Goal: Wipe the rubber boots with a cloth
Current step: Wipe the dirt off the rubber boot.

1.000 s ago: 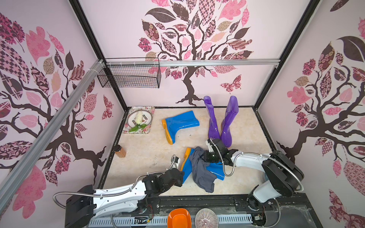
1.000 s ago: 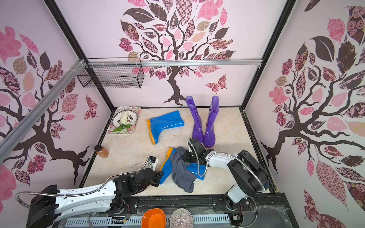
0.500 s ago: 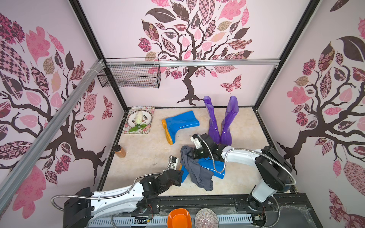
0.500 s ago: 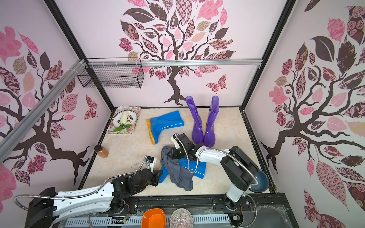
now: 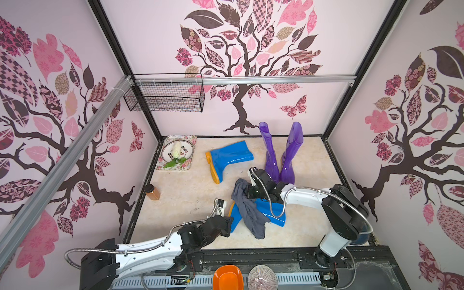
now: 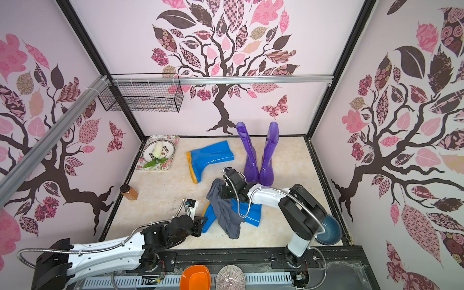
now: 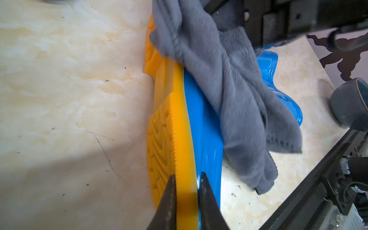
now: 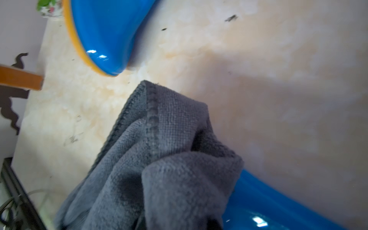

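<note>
A blue rubber boot [image 5: 272, 213] lies on its side near the front edge, orange sole [image 7: 171, 129] facing left. My left gripper [image 7: 187, 179] is shut on the sole's rim at the toe [image 5: 229, 221]. The dark grey cloth [image 5: 247, 211] drapes across this boot and hangs off its front. My right gripper [image 5: 247, 192] is shut on the cloth's far end, and the bunched cloth [image 8: 169, 159] hides its fingers in the right wrist view. A second blue boot [image 5: 229, 157] lies further back. Both purple boots [image 5: 270, 153] [image 5: 291, 153] stand upright behind the right arm.
A floral tray [image 5: 160, 164] holding a plate sits at the back left, an amber bottle [image 5: 153, 192] by the left wall. A wire basket [image 5: 165, 96] hangs on the back wall. A dark blue bowl [image 6: 329, 229] sits by the right arm's base. An orange bowl [image 5: 227, 277] and ribbed dish [image 5: 261, 277] rest on the front rail.
My right gripper has dragged the cloth leftward along the near blue boot, from the shaft end toward the foot. The left gripper has kept its hold on the sole.
</note>
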Tool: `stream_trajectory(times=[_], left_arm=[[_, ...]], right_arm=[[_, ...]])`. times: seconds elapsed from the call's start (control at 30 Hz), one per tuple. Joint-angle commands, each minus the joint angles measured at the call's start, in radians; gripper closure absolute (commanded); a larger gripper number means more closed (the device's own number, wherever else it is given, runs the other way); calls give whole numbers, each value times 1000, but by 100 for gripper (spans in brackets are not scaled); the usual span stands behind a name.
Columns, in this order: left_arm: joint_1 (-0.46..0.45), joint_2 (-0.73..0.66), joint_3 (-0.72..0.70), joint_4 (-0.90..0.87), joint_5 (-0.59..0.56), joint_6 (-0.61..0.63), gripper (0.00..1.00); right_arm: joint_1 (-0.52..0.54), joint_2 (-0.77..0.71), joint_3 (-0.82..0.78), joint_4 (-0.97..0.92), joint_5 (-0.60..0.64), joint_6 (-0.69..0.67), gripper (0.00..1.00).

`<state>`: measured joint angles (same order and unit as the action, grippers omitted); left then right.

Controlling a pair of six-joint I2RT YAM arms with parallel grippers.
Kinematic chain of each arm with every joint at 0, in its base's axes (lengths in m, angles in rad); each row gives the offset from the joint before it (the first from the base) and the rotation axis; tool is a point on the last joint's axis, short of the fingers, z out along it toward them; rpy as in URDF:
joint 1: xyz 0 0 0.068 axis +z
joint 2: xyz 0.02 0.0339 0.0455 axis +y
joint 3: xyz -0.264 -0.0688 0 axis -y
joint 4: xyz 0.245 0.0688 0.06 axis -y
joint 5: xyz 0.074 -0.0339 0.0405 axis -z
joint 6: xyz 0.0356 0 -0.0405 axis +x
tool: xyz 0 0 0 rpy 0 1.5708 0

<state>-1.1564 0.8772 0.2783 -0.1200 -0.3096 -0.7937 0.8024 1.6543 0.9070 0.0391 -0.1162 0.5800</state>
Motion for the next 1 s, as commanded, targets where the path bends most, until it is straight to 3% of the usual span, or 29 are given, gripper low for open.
stream_trajectory(times=[0.0, 0.17, 0.37, 0.47, 0.63, 0.7, 0.77, 0.9, 0.97], left_arm=[[-14, 10, -39, -89, 85, 6, 100], [-14, -16, -35, -86, 84, -24, 100], [-14, -34, 0, -88, 90, -61, 100], [-14, -37, 7, -86, 92, -65, 100], [-14, -26, -8, -80, 107, -75, 100], [-13, -23, -12, -79, 107, -81, 100], [-14, -22, -14, -77, 106, -84, 100], [-14, -26, -12, -74, 94, -88, 100], [-14, -25, -11, -73, 94, -96, 100]], right_arm=[[66, -114, -100, 36, -156, 94, 100], [150, -231, -243, 75, -204, 155, 100], [332, -228, -239, 40, -170, 104, 100], [256, -254, -256, -8, -99, 107, 100], [-45, -327, -319, -39, -71, 114, 100], [-50, -301, -281, -84, -56, 65, 100], [1, -258, -250, -88, -100, 54, 100], [243, -238, -235, -27, -27, 77, 100], [309, -248, -247, 32, -49, 125, 100]])
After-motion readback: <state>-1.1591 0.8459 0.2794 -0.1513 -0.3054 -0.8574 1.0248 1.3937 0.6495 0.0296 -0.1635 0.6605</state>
